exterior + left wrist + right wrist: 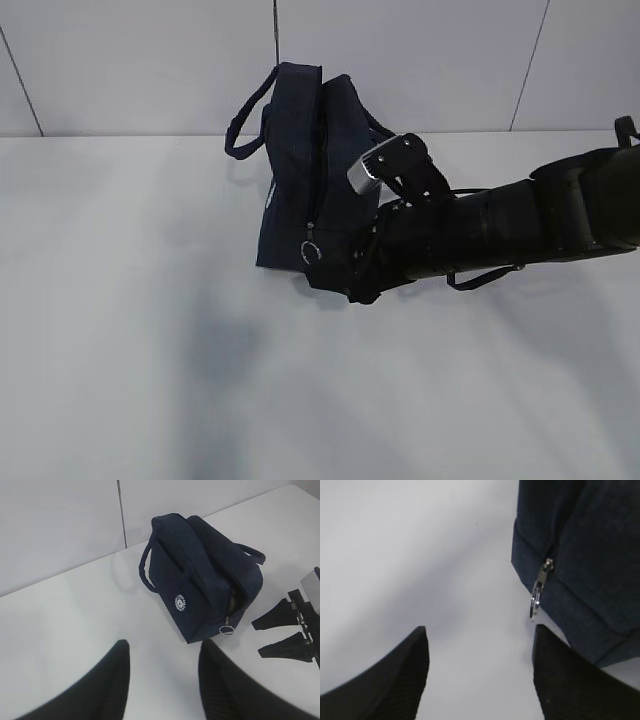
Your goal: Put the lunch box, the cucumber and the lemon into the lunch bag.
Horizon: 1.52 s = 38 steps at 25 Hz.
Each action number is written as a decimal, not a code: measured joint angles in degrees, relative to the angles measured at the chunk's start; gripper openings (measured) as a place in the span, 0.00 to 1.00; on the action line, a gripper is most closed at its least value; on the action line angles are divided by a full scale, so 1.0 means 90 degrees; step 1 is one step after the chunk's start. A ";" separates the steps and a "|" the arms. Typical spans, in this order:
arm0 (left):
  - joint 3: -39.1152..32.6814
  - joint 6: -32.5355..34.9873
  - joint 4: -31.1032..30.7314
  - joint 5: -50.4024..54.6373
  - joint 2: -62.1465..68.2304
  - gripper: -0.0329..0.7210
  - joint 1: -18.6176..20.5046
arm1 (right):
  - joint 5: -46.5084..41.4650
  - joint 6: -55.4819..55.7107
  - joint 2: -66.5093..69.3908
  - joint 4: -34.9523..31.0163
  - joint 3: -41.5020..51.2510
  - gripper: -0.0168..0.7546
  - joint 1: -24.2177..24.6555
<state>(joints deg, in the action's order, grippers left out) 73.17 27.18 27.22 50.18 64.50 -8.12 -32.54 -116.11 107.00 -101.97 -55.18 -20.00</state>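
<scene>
The dark navy lunch bag (300,180) stands on the white table with its handles up. Its round white logo (180,602) and its metal ring pull (228,630) face the left wrist camera. My right gripper (352,282) is open and empty, low beside the bag's zipper end. In the right wrist view (480,640) the ring pull (536,605) hangs just above its right finger. My left gripper (162,652) is open and empty, above the table, short of the bag. The lunch box, the cucumber and the lemon are out of view.
The white table (120,330) runs back to a pale panelled wall (140,60). The right arm (520,225) stretches in from the right edge, with a loose cable under it. Its gripper also shows in the left wrist view (265,637), to the right of the bag.
</scene>
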 joint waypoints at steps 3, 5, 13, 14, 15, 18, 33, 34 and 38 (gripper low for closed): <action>0.0000 0.0000 -0.0083 -0.0011 0.0010 0.45 0.0000 | 0.0075 -0.0214 0.0012 -0.0128 0.0000 0.65 0.0000; 0.0000 0.0000 -0.0147 -0.0022 0.0010 0.45 0.0000 | 0.0074 -0.0262 0.0083 -0.0160 0.0000 0.63 0.0000; 0.0000 0.0000 -0.0191 -0.0035 0.0010 0.45 0.0000 | -0.0667 -0.0137 0.0500 -0.0170 0.0000 0.62 0.0000; 0.0000 0.0000 -0.0191 -0.0035 0.0010 0.45 0.0000 | -0.0678 -0.0165 0.0500 -0.0170 0.0000 0.62 0.0000; 0.0000 0.0000 -0.0191 -0.0035 0.0010 0.45 0.0000 | -0.0701 -0.0197 0.0506 -0.0170 0.0000 0.62 0.0000; 0.0000 0.0000 -0.0191 -0.0044 0.0010 0.45 0.0000 | -0.0714 -0.0340 0.0506 -0.0170 0.0000 0.62 0.0053; 0.0000 0.0000 -0.0216 -0.0059 0.0010 0.45 0.0000 | -0.0401 -0.0786 0.0515 -0.0170 -0.0041 0.61 0.0096; 0.0000 0.0000 -0.0216 -0.0059 0.0010 0.45 0.0000 | -0.0341 -0.0786 0.0515 -0.0170 -0.0069 0.61 0.0096; 0.0000 0.0000 -0.0228 -0.0087 0.0010 0.45 0.0000 | -0.0224 -0.0671 0.0515 -0.0170 -0.0143 0.61 0.0096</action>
<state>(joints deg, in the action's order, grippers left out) 73.17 27.18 25.17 49.40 64.58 -8.12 -34.56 -122.15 111.64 -103.50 -56.47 -19.14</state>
